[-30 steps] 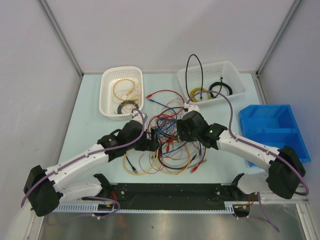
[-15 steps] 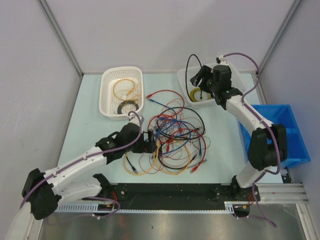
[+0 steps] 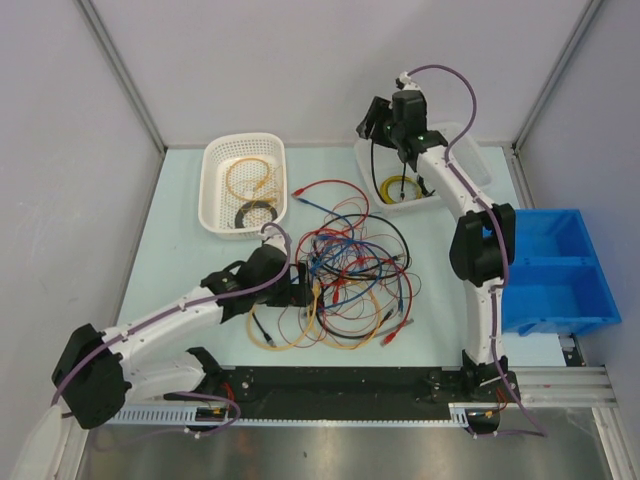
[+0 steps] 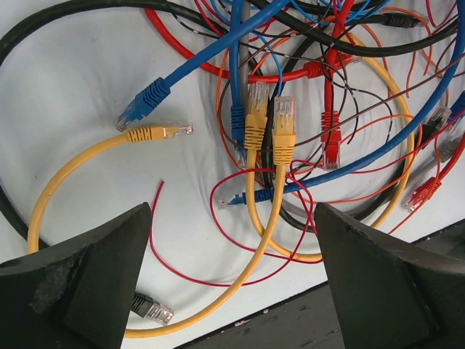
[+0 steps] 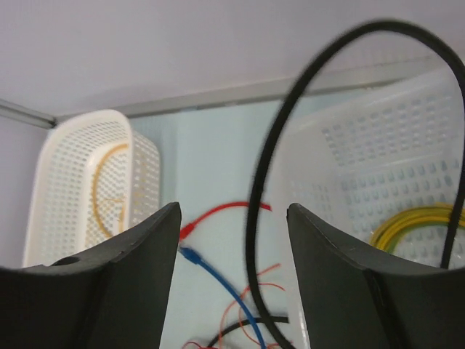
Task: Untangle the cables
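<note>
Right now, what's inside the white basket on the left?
A coiled yellow-orange cable lies in the white basket, with a black coil at its near end. The floor under the coils is covered; plug ends are too small to tell.

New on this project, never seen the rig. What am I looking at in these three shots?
Two robot arms bolted at the near edge of the table, each ending in a two-finger gripper. The wide shot comes from a fixed camera above and behind them. The other two come from wrist cameras, so the dark wedges are that gripper's own fingers. On the table lie a tangle of red, blue, yellow and black cables, a left basket and a right basket holding coiled cables, and a blue bin. The left gripper hangs open over the tangle, holding nothing. The right gripper is at the right basket, open; a black cable loop passes between its fingers, not visibly clamped.
</note>
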